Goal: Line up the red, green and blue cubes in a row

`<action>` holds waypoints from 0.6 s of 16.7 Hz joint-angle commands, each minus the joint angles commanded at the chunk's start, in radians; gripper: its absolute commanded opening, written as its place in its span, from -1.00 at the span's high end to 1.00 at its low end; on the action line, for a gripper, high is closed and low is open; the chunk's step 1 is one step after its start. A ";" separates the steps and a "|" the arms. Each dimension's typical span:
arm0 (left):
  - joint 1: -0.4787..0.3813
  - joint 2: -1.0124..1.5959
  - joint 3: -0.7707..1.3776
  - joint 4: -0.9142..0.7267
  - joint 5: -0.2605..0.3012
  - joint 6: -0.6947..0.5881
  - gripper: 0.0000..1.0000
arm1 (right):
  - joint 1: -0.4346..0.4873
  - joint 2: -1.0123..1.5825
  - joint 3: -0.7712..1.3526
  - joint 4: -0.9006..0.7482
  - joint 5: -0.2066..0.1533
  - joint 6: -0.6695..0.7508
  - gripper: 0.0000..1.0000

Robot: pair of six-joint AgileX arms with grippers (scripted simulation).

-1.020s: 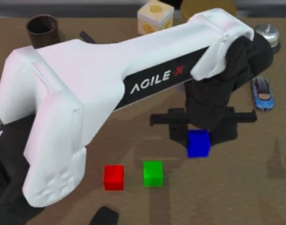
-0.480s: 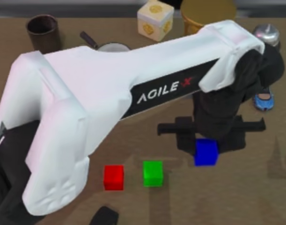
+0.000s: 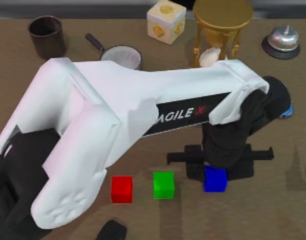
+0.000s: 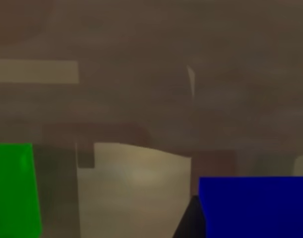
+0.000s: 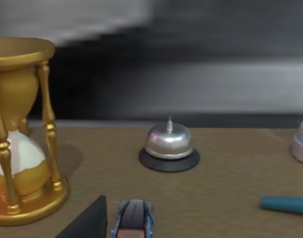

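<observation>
The red cube (image 3: 121,189) and the green cube (image 3: 164,185) sit side by side near the table's front, a small gap between them. The blue cube (image 3: 215,179) is to the right of the green one, roughly level with both, with my left gripper (image 3: 215,175) shut on it from above. The left wrist view shows the blue cube (image 4: 254,206) against a dark finger (image 4: 191,223), with the green cube (image 4: 15,188) off to one side. My right arm is outside the top view; its wrist view shows only one dark fingertip (image 5: 87,222).
Along the back stand a dark cup (image 3: 45,34), a small strainer (image 3: 120,52), a cream cube with gold emblems (image 3: 166,21), a gold hourglass (image 3: 222,30) and a bell (image 3: 284,39). A blue toy car (image 5: 134,220) lies behind my left wrist. A dark object (image 3: 111,231) is at the front edge.
My left gripper has carried the blue cube toward the table's front and lower, down to the level of the red and green cubes. The arm's shift has uncovered the hourglass.
</observation>
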 joint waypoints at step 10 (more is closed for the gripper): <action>0.000 0.000 0.000 0.000 0.000 0.000 -0.21 | 0.000 0.000 0.000 0.000 0.000 0.000 -1.00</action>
